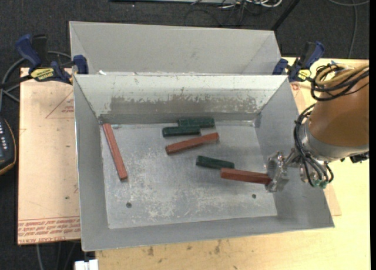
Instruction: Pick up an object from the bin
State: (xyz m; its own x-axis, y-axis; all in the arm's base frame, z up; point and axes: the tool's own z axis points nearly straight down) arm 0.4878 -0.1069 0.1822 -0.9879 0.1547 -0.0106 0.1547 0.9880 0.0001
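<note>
My gripper [273,174] is low in the bin's right front part, near the right wall. It is open, with one fingertip on either side of the right end of a red-brown flat bar [244,176] that lies flat on the floor, pointing left. A short dark green block [214,162] rests just behind and left of that bar, close to its left end but apart from the gripper.
Farther left in the middle lies another red-brown bar [192,143], with two dark green blocks [189,126] behind it near the back wall. A long red-brown bar [114,151] runs along the left wall. The arm's orange cover and cables hang over the right rim.
</note>
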